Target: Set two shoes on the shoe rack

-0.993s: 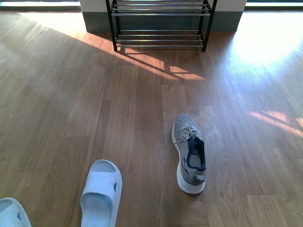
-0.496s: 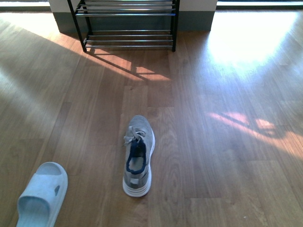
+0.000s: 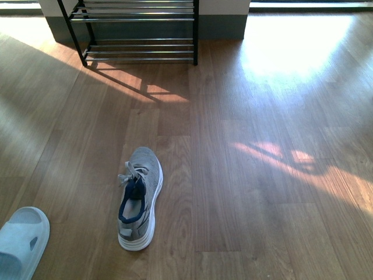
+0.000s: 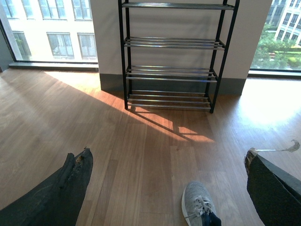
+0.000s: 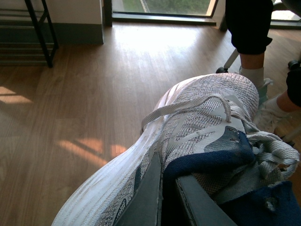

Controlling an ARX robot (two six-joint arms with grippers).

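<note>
Right gripper [image 5: 167, 188] is clamped on the navy heel collar of a grey knit sneaker, the held sneaker [image 5: 197, 122], with one finger [image 5: 146, 197] outside the collar and the other inside. Left gripper [image 4: 167, 157] is spread wide and holds nothing.

Front view:
- A second grey sneaker, the floor sneaker [image 3: 140, 198], lies on the wood floor [image 3: 262, 192] at 7 o'clock, toe toward the rack.
- The pale-blue slide [image 3: 20, 242] is at 8 o'clock, cut by the frame edge.
- The shoe rack [image 3: 137, 49] is far off at 11 o'clock against the wall, and nothing shows on the tiers in view.

Handling, as a judgement:
- The sneaker is probably light.
- The knit upper is soft and will fold under a pinch, while the white sole is stiffer, so the collar or heel counter is the sensible hold.
- Loose laces [image 5: 188, 106] could snag on the thin chrome bars, and the sole must bridge at least two of them.
- The slide looks stiff and smooth, so it is best taken by the strap.

Hard to see:
- Neither arm shows in the front view.
- The held sneaker's heel and underside are out of frame.
- The rack's upper tiers are cropped in the front view.
- Only a person's lower legs and feet and part of a chair show at the right wrist view's edge.
</note>
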